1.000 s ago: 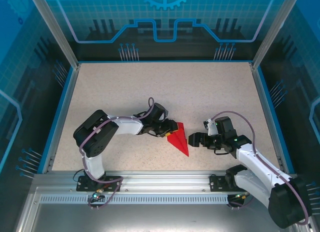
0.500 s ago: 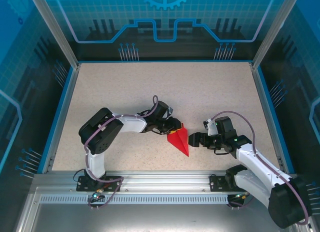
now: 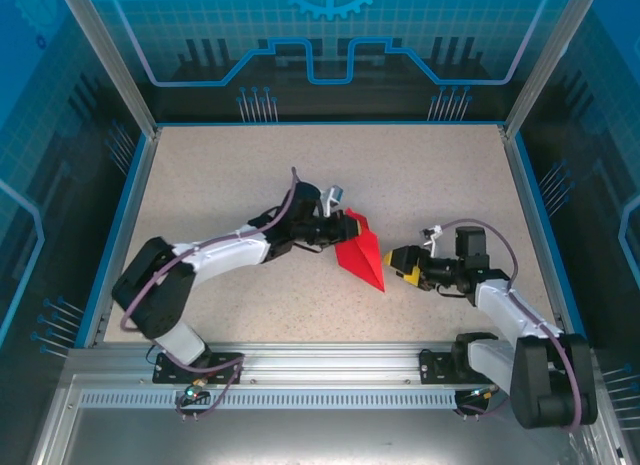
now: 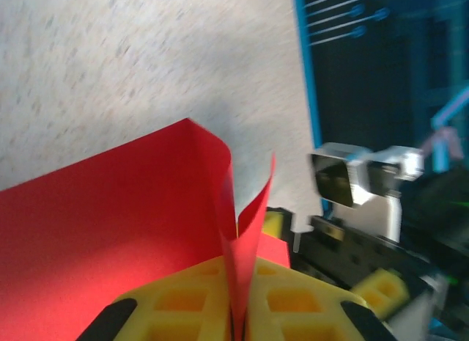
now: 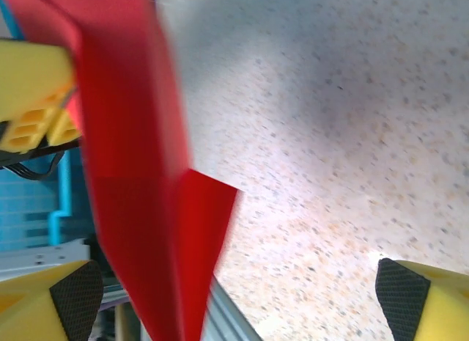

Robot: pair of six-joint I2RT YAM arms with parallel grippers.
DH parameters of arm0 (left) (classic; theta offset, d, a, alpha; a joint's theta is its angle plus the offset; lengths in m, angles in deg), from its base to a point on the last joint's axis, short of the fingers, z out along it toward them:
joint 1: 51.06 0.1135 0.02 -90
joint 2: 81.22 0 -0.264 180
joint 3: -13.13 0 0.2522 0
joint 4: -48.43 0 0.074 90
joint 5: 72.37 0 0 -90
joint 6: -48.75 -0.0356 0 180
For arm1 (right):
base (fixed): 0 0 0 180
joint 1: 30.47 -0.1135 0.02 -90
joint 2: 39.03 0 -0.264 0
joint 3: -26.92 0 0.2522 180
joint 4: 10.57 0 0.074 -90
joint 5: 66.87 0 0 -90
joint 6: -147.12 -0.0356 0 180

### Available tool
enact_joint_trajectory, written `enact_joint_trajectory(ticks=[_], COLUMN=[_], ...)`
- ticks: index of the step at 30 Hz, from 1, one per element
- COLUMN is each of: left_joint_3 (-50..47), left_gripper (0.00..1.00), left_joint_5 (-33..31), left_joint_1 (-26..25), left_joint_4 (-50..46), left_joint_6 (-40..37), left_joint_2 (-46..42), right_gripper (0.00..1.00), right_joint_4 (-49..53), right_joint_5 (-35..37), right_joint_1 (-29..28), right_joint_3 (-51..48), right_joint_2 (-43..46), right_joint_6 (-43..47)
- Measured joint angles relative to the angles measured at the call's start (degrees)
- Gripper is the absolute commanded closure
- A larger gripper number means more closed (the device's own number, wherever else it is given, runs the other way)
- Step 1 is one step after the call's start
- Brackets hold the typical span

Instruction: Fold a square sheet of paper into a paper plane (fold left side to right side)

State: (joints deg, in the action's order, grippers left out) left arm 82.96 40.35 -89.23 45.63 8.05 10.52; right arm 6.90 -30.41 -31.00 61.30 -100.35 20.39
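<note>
A: Holding anything in that left gripper (image 3: 350, 226)?
B: Yes, my left gripper is clamped on the upright fold of the red paper plane (image 3: 363, 256), pinched between its yellow fingers (image 4: 183, 304). My right gripper (image 3: 398, 265) is spread wide, the plane's point just ahead of it
</note>
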Motion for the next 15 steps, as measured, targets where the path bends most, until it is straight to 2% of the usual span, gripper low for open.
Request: enact_joint_trajectory(ticks=[5, 10, 15], left_joint_3=[0.0, 1.4, 1.9], left_gripper=[0.89, 0.89, 0.89], left_joint_5=[0.0, 0.5, 2.6], left_joint_1=[2.9, 3.2, 3.2], left_joint_4=[-0.2, -1.3, -0.1], left_joint_6=[-0.9, -1.9, -1.4], left_joint_2=[-6.3, -8.2, -8.2], right_gripper=[0.01, 0.01, 0.01], right_joint_4=[-12.9, -20.7, -23.7], right_joint_5=[-7.1, -9.9, -9.6], right_joint_1=[1.2, 0.8, -4.8], right_joint_3=[-0.8, -0.9, 1.8], right_joint_2=[-2.5, 1.0, 3.9], right_joint_6=[-6.9, -12.1, -15.4])
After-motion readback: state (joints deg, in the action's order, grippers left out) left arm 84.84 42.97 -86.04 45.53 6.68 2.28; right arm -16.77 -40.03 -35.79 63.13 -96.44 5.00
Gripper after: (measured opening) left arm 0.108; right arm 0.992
